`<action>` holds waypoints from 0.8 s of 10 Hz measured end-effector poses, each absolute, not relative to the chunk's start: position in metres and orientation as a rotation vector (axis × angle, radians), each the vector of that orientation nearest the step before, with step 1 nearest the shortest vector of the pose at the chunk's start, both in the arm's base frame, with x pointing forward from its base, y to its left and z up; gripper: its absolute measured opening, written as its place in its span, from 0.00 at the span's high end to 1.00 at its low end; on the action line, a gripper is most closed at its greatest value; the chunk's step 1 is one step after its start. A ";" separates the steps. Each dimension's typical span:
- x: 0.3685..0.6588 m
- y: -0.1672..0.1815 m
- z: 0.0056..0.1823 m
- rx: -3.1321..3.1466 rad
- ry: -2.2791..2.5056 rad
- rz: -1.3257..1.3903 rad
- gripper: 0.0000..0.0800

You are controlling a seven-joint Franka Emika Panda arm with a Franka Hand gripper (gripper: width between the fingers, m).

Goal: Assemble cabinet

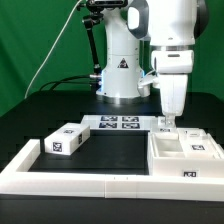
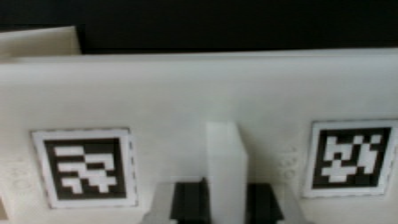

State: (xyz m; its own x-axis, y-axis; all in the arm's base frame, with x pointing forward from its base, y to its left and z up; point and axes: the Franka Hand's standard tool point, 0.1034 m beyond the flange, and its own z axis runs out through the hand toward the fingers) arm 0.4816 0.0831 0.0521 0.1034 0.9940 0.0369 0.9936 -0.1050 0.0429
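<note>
Claw [image 1: 166, 124] [image 2: 226, 203] is closed on a thin upright wall [image 2: 226, 160] of the cabinet [image 1: 195, 150], with one dark finger [image 2: 185, 203] tight against each side of it, as the wrist view shows. In the exterior view the arm comes straight down onto the far left corner of this open white box. The box sits on the black table [image 1: 110, 155] at the exterior view's right, near the front. From the wrist, the wall stands out from a broad white panel [image 2: 196, 95] carrying two tags [image 2: 86, 165], one on each side of the wall. A small box part [image 1: 65, 142] lies well apart at the exterior view's left, tag facing up. The marker board [image 1: 115, 123] lies farther back, between the two. A white rail frame [image 1: 90, 185] runs along the near edge
</note>
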 end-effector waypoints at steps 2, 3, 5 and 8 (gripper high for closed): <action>0.491 0.084 0.052 2.328 2.085 0.124 0.91; 0.492 0.085 0.052 2.333 2.078 0.127 0.91; 0.492 0.084 0.052 2.333 2.077 0.127 0.91; 0.492 0.084 0.052 2.331 2.080 0.126 0.91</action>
State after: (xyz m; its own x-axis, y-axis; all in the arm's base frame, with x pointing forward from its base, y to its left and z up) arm 0.4917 0.0842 0.0525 0.1118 0.9925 0.0500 0.9913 -0.1149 0.0647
